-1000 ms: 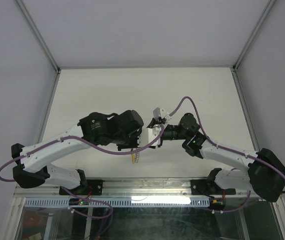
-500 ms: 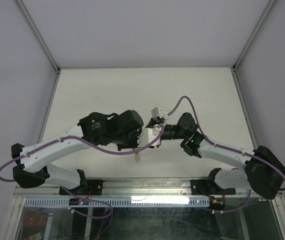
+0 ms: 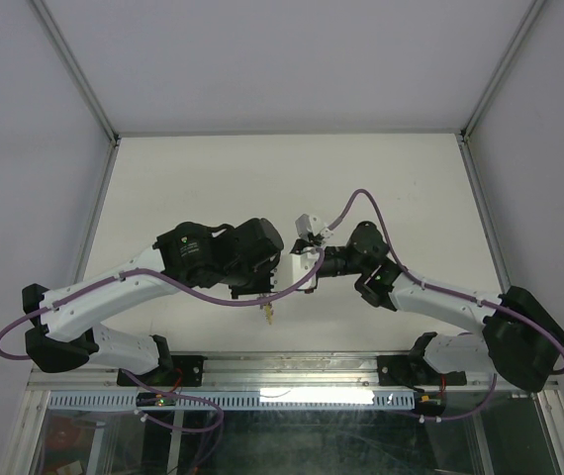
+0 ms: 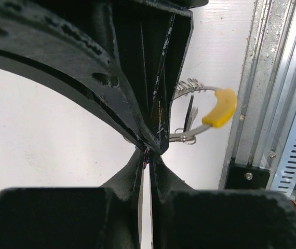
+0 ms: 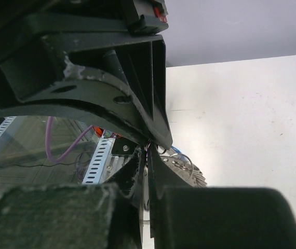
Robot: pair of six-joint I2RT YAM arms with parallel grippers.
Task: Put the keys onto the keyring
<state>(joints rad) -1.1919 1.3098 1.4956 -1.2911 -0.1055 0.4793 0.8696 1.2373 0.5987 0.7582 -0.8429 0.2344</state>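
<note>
Left wrist view: near side of the keyring was covered by the right gripper fingers, contact spot not visible; thin dark sliver inside the ring, key or not, could not tell. Right wrist view: right gripper blocked most of the ribbed ring, blue bit behind the tips too small to name; anything pinched there was hidden. Top view: both sets of fingertips sat under the wrist bodies, keys too small to pick out
</note>
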